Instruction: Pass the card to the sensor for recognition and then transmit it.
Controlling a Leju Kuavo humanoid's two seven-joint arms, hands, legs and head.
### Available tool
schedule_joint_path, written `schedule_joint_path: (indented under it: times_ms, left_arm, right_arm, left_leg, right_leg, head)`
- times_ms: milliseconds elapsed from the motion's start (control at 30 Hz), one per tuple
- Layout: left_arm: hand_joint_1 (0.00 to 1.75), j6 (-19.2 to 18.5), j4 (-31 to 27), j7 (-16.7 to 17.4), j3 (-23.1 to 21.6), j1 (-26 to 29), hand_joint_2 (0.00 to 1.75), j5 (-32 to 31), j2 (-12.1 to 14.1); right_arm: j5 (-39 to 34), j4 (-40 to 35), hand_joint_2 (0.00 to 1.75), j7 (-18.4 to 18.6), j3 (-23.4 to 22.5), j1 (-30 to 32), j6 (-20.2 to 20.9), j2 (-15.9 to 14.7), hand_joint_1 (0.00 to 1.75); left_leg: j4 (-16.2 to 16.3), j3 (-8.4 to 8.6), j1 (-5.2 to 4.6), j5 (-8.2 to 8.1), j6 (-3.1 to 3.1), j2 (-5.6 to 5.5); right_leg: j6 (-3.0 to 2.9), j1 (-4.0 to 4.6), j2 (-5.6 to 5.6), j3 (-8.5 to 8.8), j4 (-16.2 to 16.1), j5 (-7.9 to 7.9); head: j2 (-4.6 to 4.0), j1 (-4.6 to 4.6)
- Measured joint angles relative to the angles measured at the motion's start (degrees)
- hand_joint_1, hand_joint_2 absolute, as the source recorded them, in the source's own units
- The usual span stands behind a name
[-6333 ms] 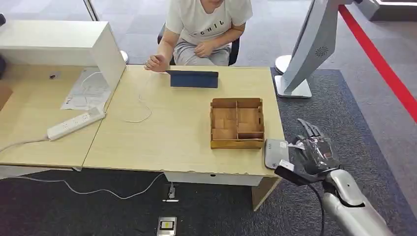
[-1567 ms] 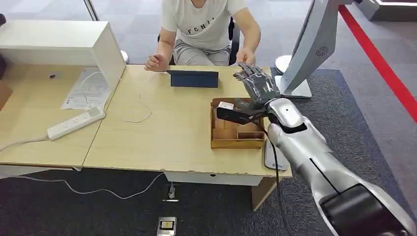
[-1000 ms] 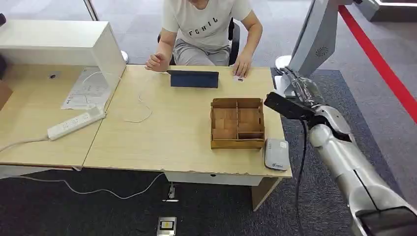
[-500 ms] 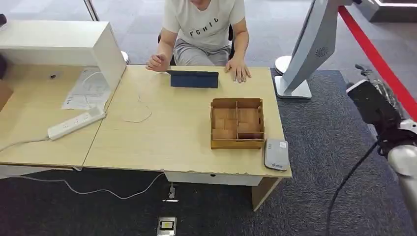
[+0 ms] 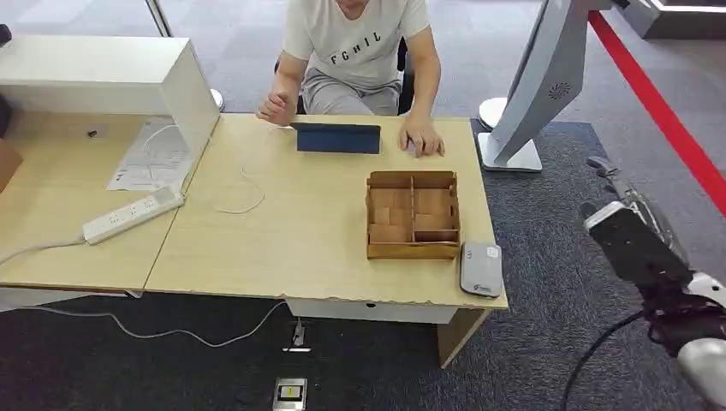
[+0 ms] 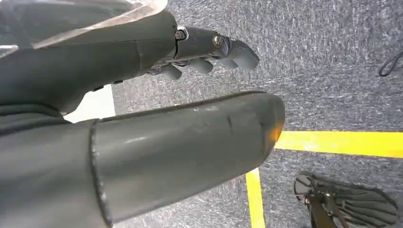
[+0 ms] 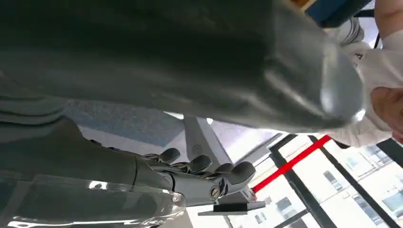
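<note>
The desk (image 5: 325, 231) carries a wooden compartment box (image 5: 413, 215), with the grey sensor (image 5: 481, 268) just beside it at the near corner. The right hand (image 5: 640, 216) hangs off the desk over the carpet, fingers (image 7: 204, 166) loosely side by side, thumb apart, holding nothing. The left hand (image 6: 142, 95) is likewise bare. I can't make out the card; it may lie under the person's hand (image 5: 421, 137). A card would be light, stiff and slick, best pinched by an edge.

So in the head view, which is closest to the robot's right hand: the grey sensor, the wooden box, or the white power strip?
From the right hand:
1. Grey sensor, at the desk's near right corner.
2. Wooden box, just beyond the sensor.
3. White power strip, far across on the left desk.
</note>
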Motion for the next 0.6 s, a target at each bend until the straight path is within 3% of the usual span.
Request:
schedule_joint_path:
  times_ms: [200, 400, 433, 600]
  left_arm:
    - [0.0, 1.0, 0.0, -0.8, 0.0, -0.2, 0.0, 0.0, -0.9]
    - [0.0, 0.5, 0.0, -1.2, 0.0, -0.4, 0.0, -0.9, -1.5]
    - [0.0, 0.5, 0.0, -1.3, 0.0, -0.4, 0.0, -1.0, -1.5]
    - [0.0, -0.5, 0.0, -2.2, 0.0, -0.5, 0.0, -1.9, -1.7]
  right_arm:
    - [8.2, -2.7, 0.0, -0.7, 7.3, 4.4, -4.1, 3.9, 0.0]
    - [10.2, -0.6, 0.0, -1.6, 13.2, 4.9, -3.7, 7.3, 0.0]
    - [10.3, -0.3, 1.75, -1.6, 13.9, 4.9, -3.7, 7.8, 0.0]
    - [13.9, 3.8, 1.75, -2.0, 16.7, 4.4, -4.4, 10.8, 0.0]
  left_leg:
    - [0.0, 0.01, 0.02, -0.01, -0.01, 0.02]
    - [0.0, 0.0, 0.01, 0.01, -0.01, 0.02]
    - [0.0, 0.0, 0.01, 0.01, -0.01, 0.02]
    - [0.0, -0.01, 0.01, 0.0, -0.01, 0.02]
  right_leg:
    - [-0.02, 0.01, 0.0, -0.03, 0.0, -0.02]
    - [0.0, 0.01, 0.0, -0.03, 0.0, -0.02]
    - [0.0, 0.0, 0.0, -0.02, 0.0, -0.01]
    - [-0.01, 0.01, 0.0, -0.02, 0.0, -0.01]
  head:
    - [0.0, 0.0]
    - [0.0, 0.0]
    - [0.0, 0.0]
    - [0.0, 0.0]
